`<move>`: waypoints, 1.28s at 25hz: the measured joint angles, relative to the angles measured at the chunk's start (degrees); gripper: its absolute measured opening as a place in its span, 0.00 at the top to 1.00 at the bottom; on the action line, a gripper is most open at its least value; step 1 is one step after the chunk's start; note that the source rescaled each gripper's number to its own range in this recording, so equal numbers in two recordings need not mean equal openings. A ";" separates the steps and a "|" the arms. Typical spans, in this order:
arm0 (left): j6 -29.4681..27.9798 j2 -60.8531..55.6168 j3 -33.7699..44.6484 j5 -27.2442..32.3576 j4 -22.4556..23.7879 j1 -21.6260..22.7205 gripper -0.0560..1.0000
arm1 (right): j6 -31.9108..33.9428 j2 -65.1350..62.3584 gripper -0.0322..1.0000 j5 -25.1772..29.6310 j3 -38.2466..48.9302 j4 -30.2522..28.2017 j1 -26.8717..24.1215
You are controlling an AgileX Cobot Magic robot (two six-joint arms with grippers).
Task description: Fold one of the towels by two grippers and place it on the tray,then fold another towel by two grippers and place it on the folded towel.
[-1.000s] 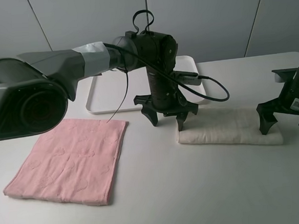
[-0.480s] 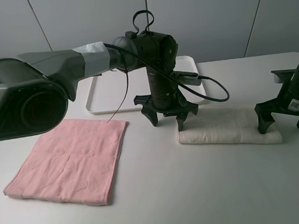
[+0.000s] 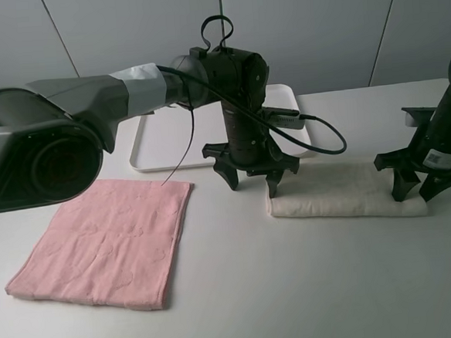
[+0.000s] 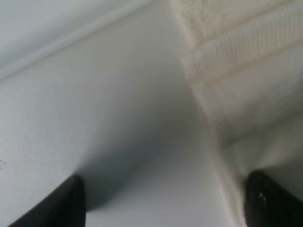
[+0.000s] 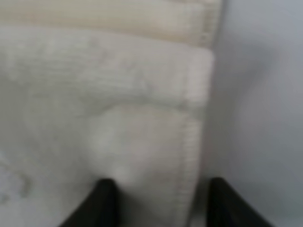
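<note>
The cream-white towel (image 3: 335, 192) lies folded into a long strip on the table, right of centre. My left gripper (image 3: 253, 189) stands open over its left end, one finger on the bare table and the other on the cloth (image 4: 236, 94). At the strip's right end my right gripper (image 3: 415, 194) has its jaws drawn in around the hem. The wrist view shows the cloth (image 5: 118, 94) bulging between the fingertips (image 5: 104, 201). The pink towel (image 3: 111, 243) lies flat at the front left. The white tray (image 3: 162, 142) sits behind it with nothing on it.
A black cable (image 3: 315, 128) loops from the left arm over the tray's right corner. The left arm's bulky grey link (image 3: 46, 150) fills the left side of the high view. Bare table runs along the front.
The right gripper's jaws have narrowed around the cream towel's right end and shifted slightly left. The left gripper and both towels have not moved.
</note>
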 joint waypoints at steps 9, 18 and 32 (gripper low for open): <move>0.98 0.00 0.00 -0.34 0.00 0.00 0.11 | -2.41 0.03 0.94 0.25 0.00 3.33 0.00; 1.02 0.00 0.00 -0.34 0.00 0.00 0.11 | -8.10 -0.24 0.94 0.98 0.00 6.41 -0.38; 1.12 0.00 0.00 -0.34 -0.22 0.00 0.12 | -8.82 -12.61 0.94 6.92 0.59 13.79 -0.38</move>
